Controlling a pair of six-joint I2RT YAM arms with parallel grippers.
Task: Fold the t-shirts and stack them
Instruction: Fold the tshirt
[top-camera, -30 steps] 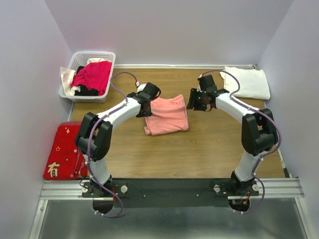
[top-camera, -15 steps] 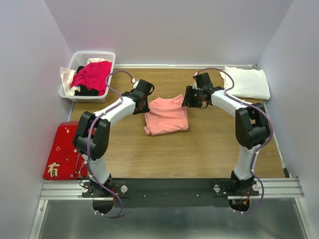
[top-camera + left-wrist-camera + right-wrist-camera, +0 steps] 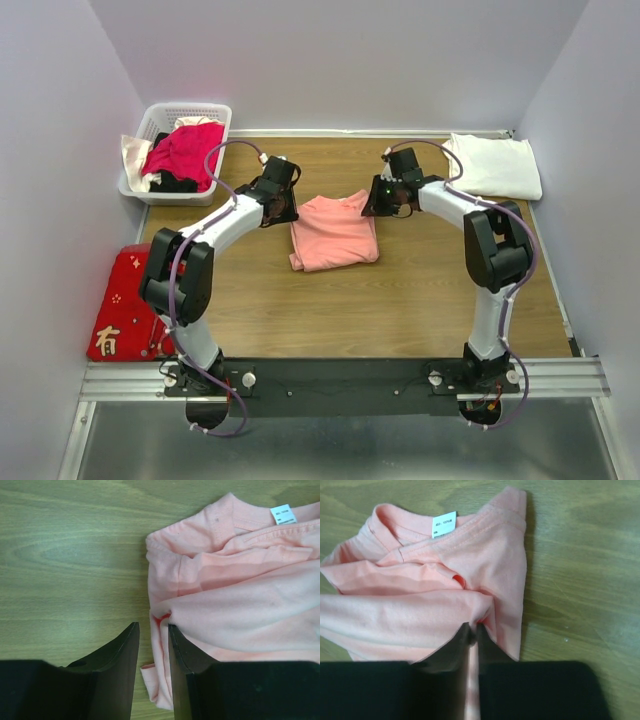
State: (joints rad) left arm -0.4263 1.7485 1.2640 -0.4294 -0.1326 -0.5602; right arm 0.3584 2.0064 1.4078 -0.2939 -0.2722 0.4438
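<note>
Now the right gripper pinches a small fold of the pink t-shirt in the middle of the table. The left gripper is open at its left edge. Pulling with one side only could bunch it up.

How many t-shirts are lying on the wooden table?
2: a salmon-pink t-shirt mid-table, and a folded white t-shirt at the far right corner. The basket of crumpled clothes may hide more.
</note>
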